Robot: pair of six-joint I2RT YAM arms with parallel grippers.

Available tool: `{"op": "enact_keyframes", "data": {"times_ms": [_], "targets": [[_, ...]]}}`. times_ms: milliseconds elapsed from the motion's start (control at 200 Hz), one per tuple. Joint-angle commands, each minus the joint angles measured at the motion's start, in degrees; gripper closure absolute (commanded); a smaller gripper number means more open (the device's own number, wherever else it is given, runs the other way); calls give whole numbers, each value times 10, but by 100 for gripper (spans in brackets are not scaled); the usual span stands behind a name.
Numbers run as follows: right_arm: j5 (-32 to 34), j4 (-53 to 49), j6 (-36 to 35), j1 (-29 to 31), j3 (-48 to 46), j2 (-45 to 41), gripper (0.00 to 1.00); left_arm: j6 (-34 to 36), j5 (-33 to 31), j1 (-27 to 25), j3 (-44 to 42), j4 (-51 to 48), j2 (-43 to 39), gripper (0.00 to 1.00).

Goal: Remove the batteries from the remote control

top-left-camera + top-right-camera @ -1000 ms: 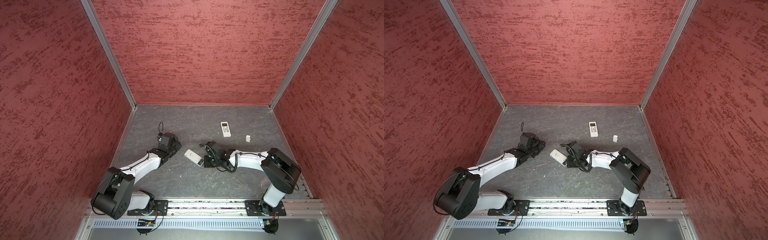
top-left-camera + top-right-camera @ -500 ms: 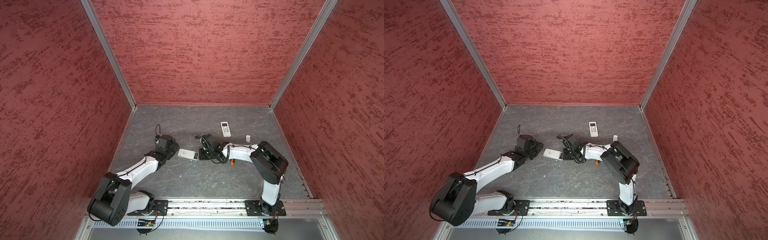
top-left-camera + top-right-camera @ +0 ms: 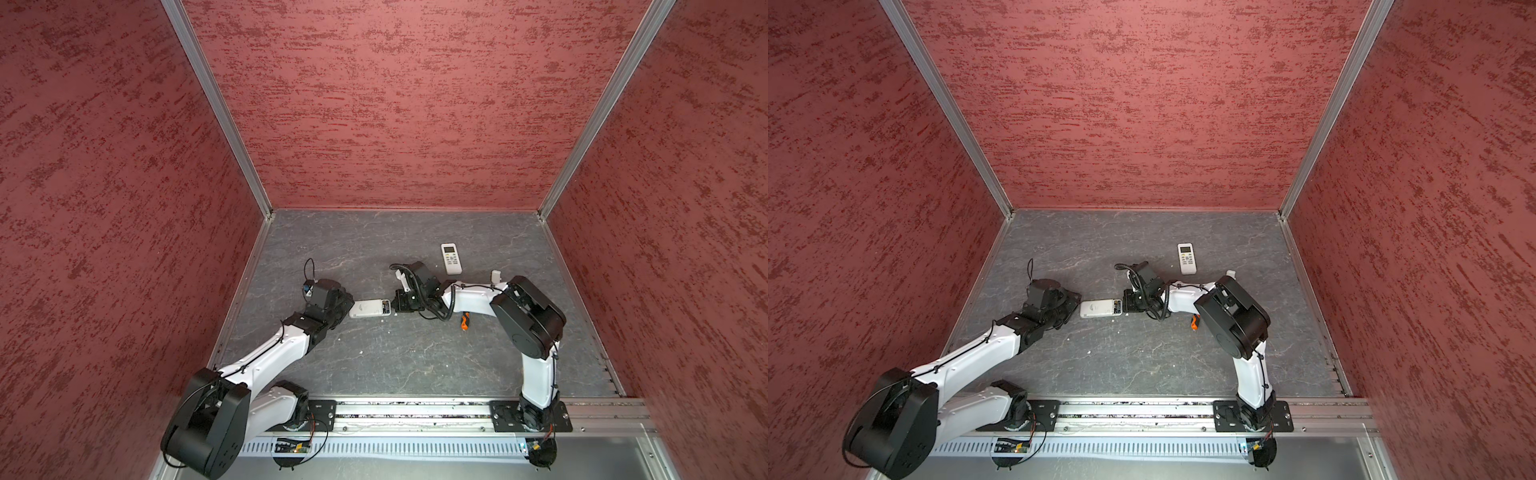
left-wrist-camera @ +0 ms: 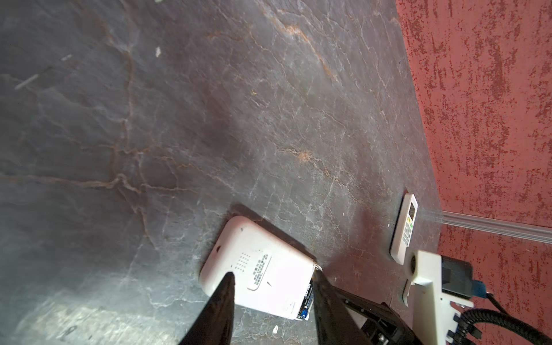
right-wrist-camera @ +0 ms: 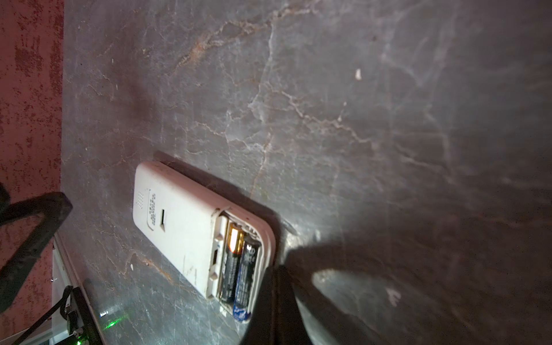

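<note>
while the right gripper [image 5: 274,273] has its fingers pressed together with nothing between them, its tip sits just beside the battery end of the white remote [image 5: 191,227], which lies back up. the left gripper [image 4: 271,276] is at the remote's other end, fingers partly apart over the white back; whether they touch it i cannot tell. two batteries [image 5: 231,268] lie side by side in the remote's open end. there are two remotes: this one between the grippers and a second remote [image 3: 451,258] face up farther back. one orange-and-black screwdriver [image 3: 464,323] shows beside the right arm [image 3: 469,297], and one small white cover [image 3: 495,275] lies beyond that arm. the table [image 3: 395,365] is dark grey, veined like stone. red mottled walls [image 3: 395,104] close it in on three sides, and a metal rail [image 3: 415,409] runs along the front edge.
</note>
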Motion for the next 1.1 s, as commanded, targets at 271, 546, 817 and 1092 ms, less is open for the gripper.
{"op": "enact_keyframes", "data": {"times_ms": [271,546,817,1092], "targets": [[236,-216,-9,-12,-67,-212,59,42,18,-2,42,28,41,51],[280,-292,31,-56,-142,-291,45,93,46,-13,110,35,97,51],[286,-301,12,-94,-169,-297,41,97,53,-24,125,47,118,51],[264,-276,8,-109,-202,-273,42,92,56,-33,133,58,140,51]]}}
